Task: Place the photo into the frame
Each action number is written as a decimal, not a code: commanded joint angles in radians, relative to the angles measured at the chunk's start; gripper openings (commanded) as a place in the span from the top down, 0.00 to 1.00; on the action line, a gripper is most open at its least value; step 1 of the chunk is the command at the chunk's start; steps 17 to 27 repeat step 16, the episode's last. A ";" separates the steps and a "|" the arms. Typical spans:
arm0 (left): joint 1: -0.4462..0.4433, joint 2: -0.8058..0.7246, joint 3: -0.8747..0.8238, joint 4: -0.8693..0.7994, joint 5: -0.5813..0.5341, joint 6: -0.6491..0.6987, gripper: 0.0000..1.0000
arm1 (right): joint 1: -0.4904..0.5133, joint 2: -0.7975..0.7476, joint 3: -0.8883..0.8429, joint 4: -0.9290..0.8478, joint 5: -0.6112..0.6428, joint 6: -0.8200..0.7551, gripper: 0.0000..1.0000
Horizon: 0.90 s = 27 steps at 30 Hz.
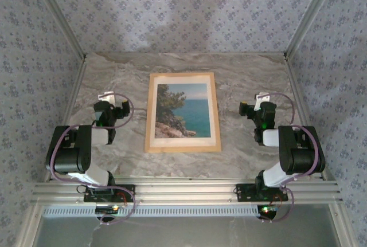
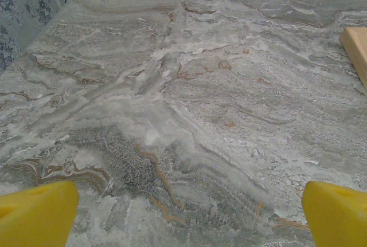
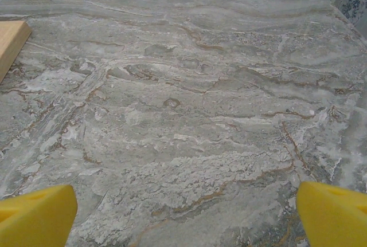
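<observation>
Photo [image 1: 184, 112] appears seated in wooden frame [image 1: 148, 115], flat on tabletop [image 1: 241, 149]. Both jaws wide open, empty, standing clear; likely nothing left to hold.

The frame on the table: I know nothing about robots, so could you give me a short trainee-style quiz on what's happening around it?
1. True or false: the left end effector is gripping the frame.
2. The photo lies: A) flat within the frame's wooden edges; B) flat beside the frame; C) held up in the air.
3. Fill in: the jaws of the left end effector and of the right end effector both stand ____.

Key: 1 false, it sits apart from the frame, holding nothing; 2 A; 3 open.
</observation>
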 commanded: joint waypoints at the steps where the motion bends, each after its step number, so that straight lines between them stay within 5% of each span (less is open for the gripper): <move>1: 0.004 -0.002 -0.002 0.027 0.015 0.010 0.00 | -0.004 0.006 0.003 0.030 -0.010 -0.013 0.00; 27: 0.004 -0.002 -0.001 0.027 0.034 0.016 0.00 | -0.003 0.005 0.004 0.030 -0.010 -0.014 0.00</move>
